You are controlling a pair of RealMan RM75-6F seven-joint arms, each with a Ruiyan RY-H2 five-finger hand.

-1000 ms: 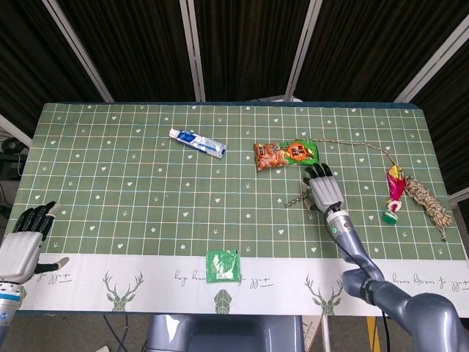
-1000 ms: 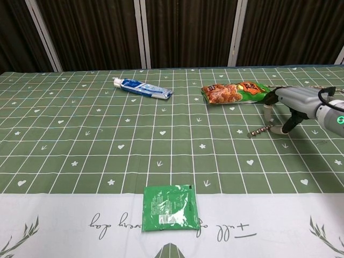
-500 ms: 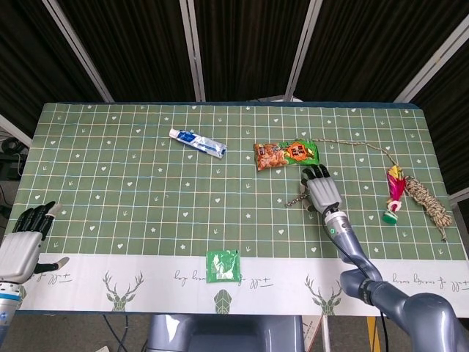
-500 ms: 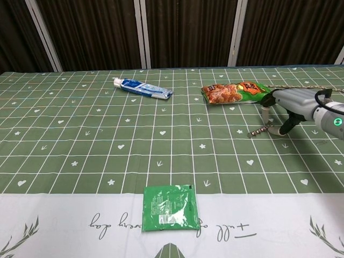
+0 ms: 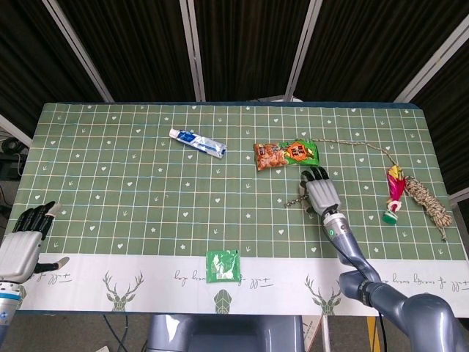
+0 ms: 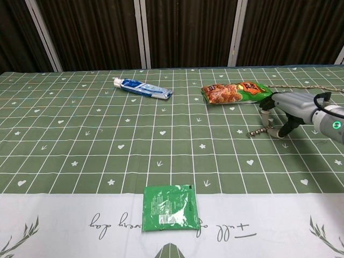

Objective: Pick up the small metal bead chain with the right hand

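resting on the bead chain [image 6: 262, 129], right hand [image 6: 284, 106] fingers curled over it; grip unclear; left hand [image 5: 22, 242] spread.

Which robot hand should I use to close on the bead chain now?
Right. The right robot hand is already over the bead chain; the left robot hand hovers at the table's near-left corner.

Small metal bead chain [image 6: 259, 130]: thin silvery strand, flat on green tablecloth, one end under right hand [image 6: 281, 110].
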